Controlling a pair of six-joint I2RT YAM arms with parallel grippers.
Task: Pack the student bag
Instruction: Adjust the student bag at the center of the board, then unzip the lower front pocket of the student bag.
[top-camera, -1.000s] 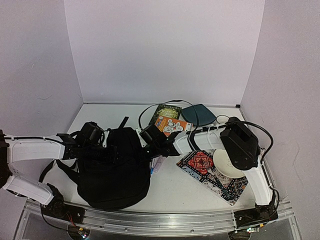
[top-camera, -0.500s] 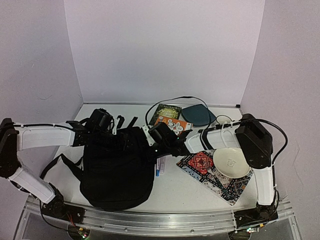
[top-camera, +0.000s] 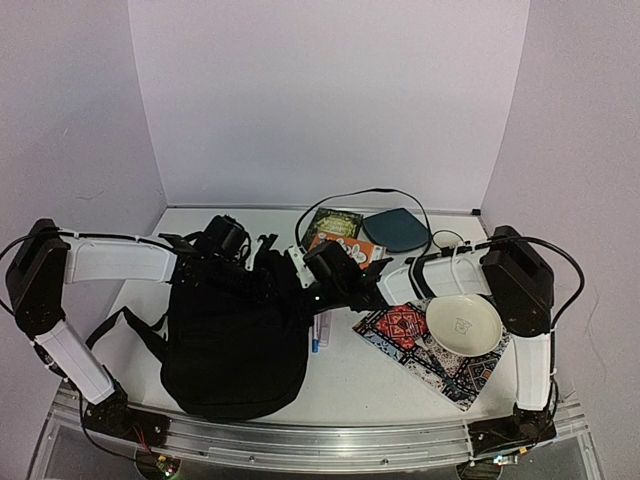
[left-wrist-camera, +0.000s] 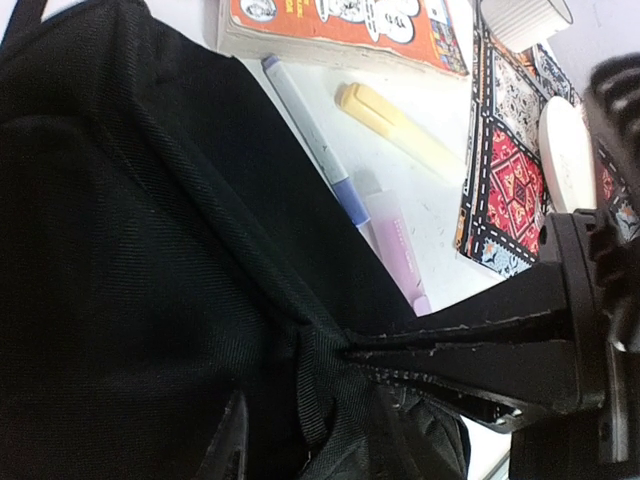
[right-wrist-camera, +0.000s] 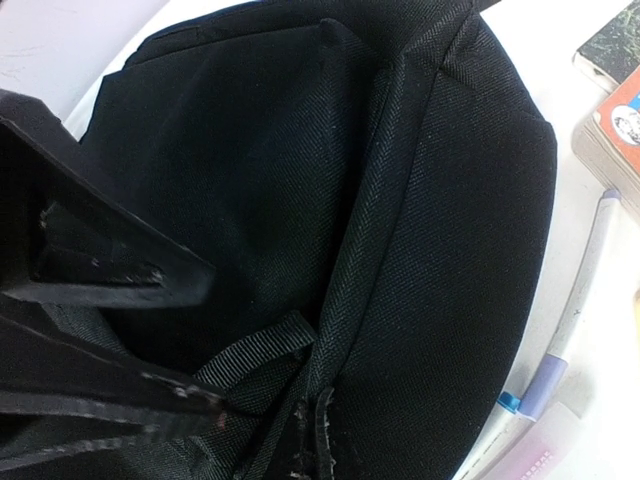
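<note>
The student bag (top-camera: 235, 335) is a large black fabric backpack lying at the left-centre of the table, with its straps trailing off to the left. My left gripper (top-camera: 258, 262) is at the bag's far top edge. Its fingers stand apart on either side of a bunched fold and a webbing loop (right-wrist-camera: 262, 350). Whether they press on it does not show. My right gripper (top-camera: 298, 288) reaches in from the right. It is shut on the bag's seam fabric (left-wrist-camera: 320, 350), right beside the left gripper (left-wrist-camera: 315, 440).
By the bag's right side lie a blue-capped marker (left-wrist-camera: 310, 140), a yellow marker (left-wrist-camera: 400, 125) and a pink one (left-wrist-camera: 395, 245). Behind are an orange book (top-camera: 345, 250), a green book (top-camera: 333, 222) and a teal pouch (top-camera: 397, 230). At the right, a white bowl (top-camera: 463, 324) sits on a patterned cloth (top-camera: 400, 335).
Both grippers have moved away from the near edge and to the right, drawing the bag's top with them. The left jaws widened briefly, then narrowed.
</note>
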